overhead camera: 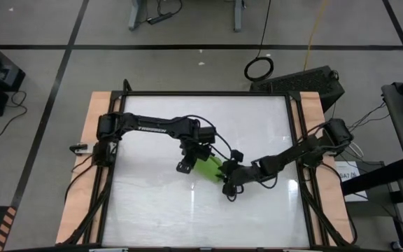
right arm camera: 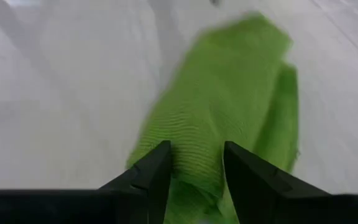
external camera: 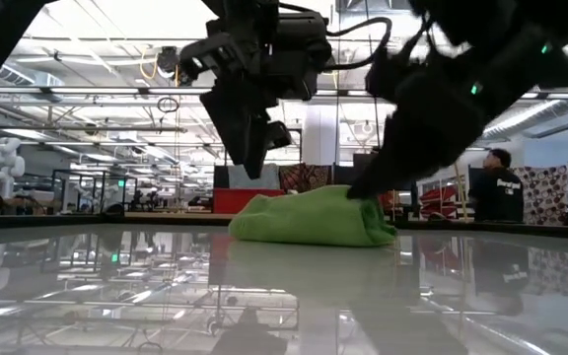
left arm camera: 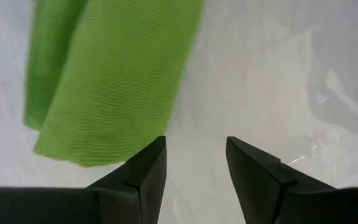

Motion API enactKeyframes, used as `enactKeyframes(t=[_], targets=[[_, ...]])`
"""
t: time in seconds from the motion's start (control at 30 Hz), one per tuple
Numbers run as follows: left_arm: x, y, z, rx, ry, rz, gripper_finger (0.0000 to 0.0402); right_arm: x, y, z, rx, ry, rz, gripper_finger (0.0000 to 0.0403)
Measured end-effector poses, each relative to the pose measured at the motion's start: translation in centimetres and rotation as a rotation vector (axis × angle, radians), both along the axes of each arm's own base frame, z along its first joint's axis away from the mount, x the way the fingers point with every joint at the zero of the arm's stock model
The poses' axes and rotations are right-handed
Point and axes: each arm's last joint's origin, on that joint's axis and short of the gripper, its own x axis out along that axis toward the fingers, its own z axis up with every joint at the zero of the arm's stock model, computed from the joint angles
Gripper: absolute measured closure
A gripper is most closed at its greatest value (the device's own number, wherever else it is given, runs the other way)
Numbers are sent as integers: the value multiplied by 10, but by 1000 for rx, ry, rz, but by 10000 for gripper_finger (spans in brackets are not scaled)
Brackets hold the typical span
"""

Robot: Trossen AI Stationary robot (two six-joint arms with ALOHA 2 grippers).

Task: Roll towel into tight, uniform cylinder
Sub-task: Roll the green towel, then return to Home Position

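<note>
The lime-green towel [overhead camera: 205,168] lies in a loose roll [external camera: 314,219] on the white table, near its middle. My left gripper [overhead camera: 186,166] hangs open above the roll's left end [external camera: 254,158]. Nothing is between its fingers [left arm camera: 194,149], and the towel [left arm camera: 104,81] lies ahead of them. My right gripper [overhead camera: 228,187] comes down slanting at the roll's other end [external camera: 363,187]. It is closed on the cloth, one finger on each side of that end [right arm camera: 196,152], with green cloth [right arm camera: 229,93] showing in the gap. My right gripper stands astride the towel's end [right arm camera: 194,180], slanting down from the table's right side, along the roll. In the low view one fingertip [external camera: 360,190] shows right at the cloth. The roll lies flat on the table.
The glossy white tabletop [overhead camera: 152,203] lies bare around the towel, with black rails and wooden strips [overhead camera: 82,161] along its sides. Both forearms cross over the table's middle. Beyond the far edge a person [external camera: 496,182] stands in the room.
</note>
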Motion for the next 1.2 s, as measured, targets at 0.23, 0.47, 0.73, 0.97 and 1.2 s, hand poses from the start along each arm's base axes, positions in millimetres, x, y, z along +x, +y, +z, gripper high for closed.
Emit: enactKeyframes(t=[0.23, 0.47, 0.73, 0.97, 1.2], targets=[[-8, -16, 20, -6, -25, -12, 230, 1, -22, -8, -22, 82, -72, 264], [-21, -31, 53, 26, -107, 4, 230, 2, -30, 6, -1, 33, -66, 263], [-46, -33, 106, 98, -285, 83, 230, -19, -28, 77, 12, -194, -10, 230], [-83, -30, 155, 157, -572, 188, 230, -74, -32, 132, -69, -302, 13, 209], [-141, -27, 136, 112, -785, 376, 230, -137, -49, 136, -43, -459, 21, 227]])
